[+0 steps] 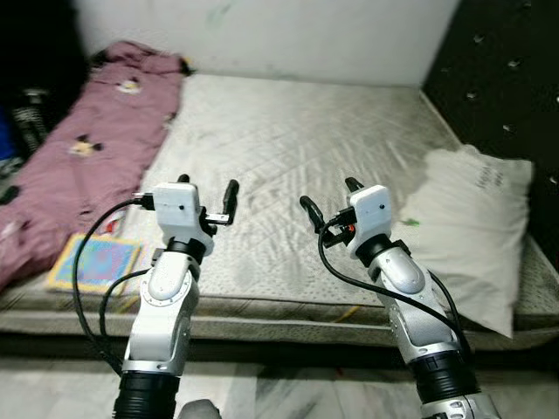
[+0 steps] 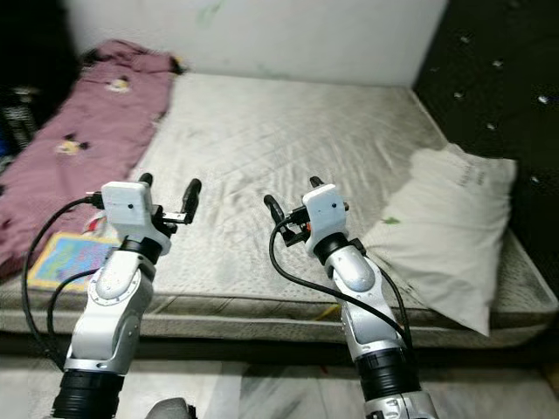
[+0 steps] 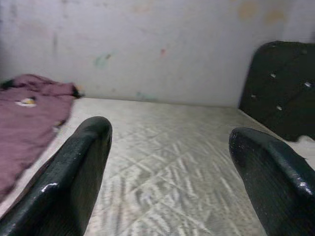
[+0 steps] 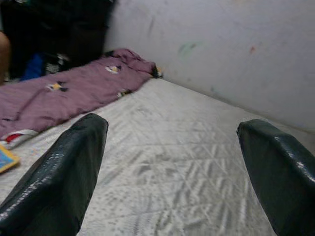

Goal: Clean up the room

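Note:
A bare grey mattress (image 1: 288, 157) lies before me. A purple blanket (image 1: 96, 131) with cartoon prints is spread along its left side. A colourful book (image 1: 94, 262) rests at the mattress's near left corner. A white pillow (image 1: 472, 227) leans at the right edge. My left gripper (image 1: 208, 196) is raised over the near edge, open and holding nothing. My right gripper (image 1: 330, 199) is raised beside it, also open with nothing between its fingers. The left wrist view looks between its fingers (image 3: 74, 172) across the mattress toward the wall.
A white wall (image 1: 288, 35) runs behind the bed and a black tufted headboard (image 1: 507, 78) stands at the right. Dark objects (image 1: 26, 113) sit on the floor at the far left. Pale tiled floor (image 1: 288, 384) lies below the mattress's near edge.

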Robot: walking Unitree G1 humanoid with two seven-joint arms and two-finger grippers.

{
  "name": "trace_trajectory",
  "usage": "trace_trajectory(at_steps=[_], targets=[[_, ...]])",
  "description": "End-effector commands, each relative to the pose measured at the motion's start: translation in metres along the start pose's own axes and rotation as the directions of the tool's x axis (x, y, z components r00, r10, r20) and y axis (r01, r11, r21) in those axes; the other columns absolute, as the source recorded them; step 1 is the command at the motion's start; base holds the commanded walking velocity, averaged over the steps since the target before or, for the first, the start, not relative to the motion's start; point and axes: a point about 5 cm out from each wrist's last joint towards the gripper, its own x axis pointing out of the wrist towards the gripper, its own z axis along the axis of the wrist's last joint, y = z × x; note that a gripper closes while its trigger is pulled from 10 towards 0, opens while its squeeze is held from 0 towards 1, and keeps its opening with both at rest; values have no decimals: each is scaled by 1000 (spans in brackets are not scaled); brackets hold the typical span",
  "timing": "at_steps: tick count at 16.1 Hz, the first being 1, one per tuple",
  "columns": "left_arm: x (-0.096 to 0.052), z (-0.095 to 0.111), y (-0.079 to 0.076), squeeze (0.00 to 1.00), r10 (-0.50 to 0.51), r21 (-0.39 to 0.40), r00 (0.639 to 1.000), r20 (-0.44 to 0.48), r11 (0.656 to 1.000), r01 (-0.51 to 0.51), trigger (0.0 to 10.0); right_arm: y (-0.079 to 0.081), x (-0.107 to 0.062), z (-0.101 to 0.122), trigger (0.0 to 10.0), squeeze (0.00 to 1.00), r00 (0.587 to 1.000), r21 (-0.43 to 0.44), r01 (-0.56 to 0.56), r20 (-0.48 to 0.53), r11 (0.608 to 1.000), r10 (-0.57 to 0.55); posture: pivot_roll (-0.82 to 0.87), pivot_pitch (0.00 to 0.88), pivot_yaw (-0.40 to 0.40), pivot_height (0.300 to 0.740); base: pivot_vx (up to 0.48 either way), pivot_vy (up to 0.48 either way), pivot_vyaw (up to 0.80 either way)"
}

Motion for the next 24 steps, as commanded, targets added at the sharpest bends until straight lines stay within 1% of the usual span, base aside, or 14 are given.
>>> trace_trajectory(at_steps=[1, 8, 11, 13, 16, 19, 22, 24], targets=[[2, 1, 0, 0, -10, -3, 1000, 3, 1000, 10, 10000, -5, 1, 2, 10000, 0, 1000, -5, 15, 5, 1000, -15, -1, 0, -31, 740, 480, 0, 0], [3, 0, -1, 0, -10, 0, 1000, -3, 1000, 10, 10000, -11, 1, 2, 10000, 0, 999, -23, 37, 10, 999, -37, -1, 0, -31, 740, 458, 0, 0], [6, -4, 3, 0, 66, 13, 997, -32, 998, -66, 10000, -16, 2, 2, 10000, 0, 999, -39, 49, 8, 998, -48, -1, 0, -32, 740, 0, 0, 0], [7, -3, 3, 0, 67, 10, 997, -27, 998, -67, 10000, -16, 3, 3, 10000, 0, 999, -50, 50, 16, 998, -49, 1, 0, -30, 740, 0, 0, 0], [8, -1, 4, 0, 70, 42, 997, -22, 997, -69, 10000, -15, 7, 6, 10000, 0, 999, -57, 47, 29, 997, -46, 4, 0, -26, 740, 0, 0, 794], [10, 3, 7, 0, 69, 51, 997, -14, 996, -68, 10000, -12, 11, 11, 10000, 0, 998, -66, 36, 45, 997, -33, 11, 0, -23, 740, 0, 0, 715], [9, 3, 9, 0, 72, 42, 997, -19, 997, -71, 10000, -11, 12, 10, 10000, 0, 998, -59, 35, 44, 998, -33, 17, 0, -20, 740, 0, 0, 0], [9, 2, 7, 0, 63, 34, 998, -24, 998, -62, 10000, -8, 13, 9, 10000, 0, 999, -47, 34, 43, 998, -32, 20, 0, -25, 740, 0, 0, 0]])
